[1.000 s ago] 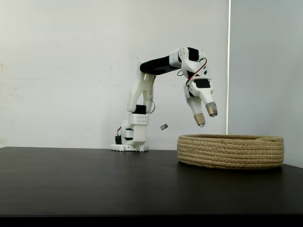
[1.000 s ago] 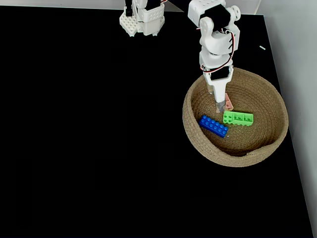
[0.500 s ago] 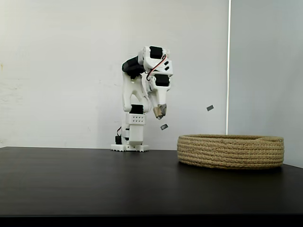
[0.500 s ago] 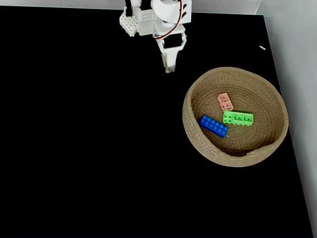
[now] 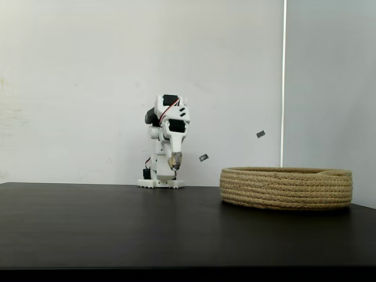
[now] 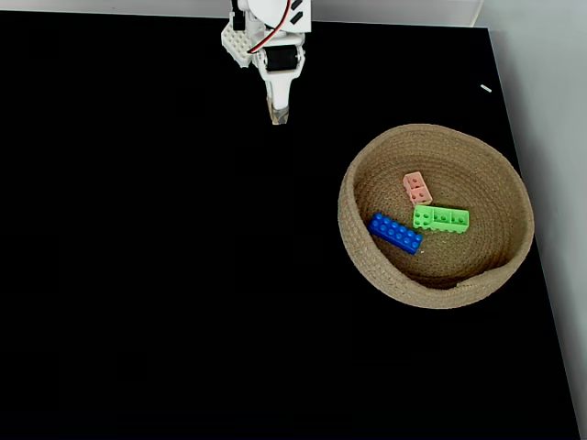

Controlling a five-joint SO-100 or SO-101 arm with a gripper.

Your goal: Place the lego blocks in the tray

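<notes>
All three bricks lie inside the tray (image 6: 371, 165): blue brick (image 6: 395, 233) nearest its inner wall on the counter-centre side, green brick (image 6: 441, 218) just beside it, pink brick (image 6: 417, 188) a little toward the far edge. I judge the placing step done; nothing is left on the counter (image 6: 165, 275) to fetch. My jaws (image 6: 278, 114) look pressed together and empty, pointing down, folded close to my base (image 6: 246, 46) at the counter's far edge, well apart from the tray (image 5: 286, 188). Next move, as I judge it: only settle into rest.
</notes>
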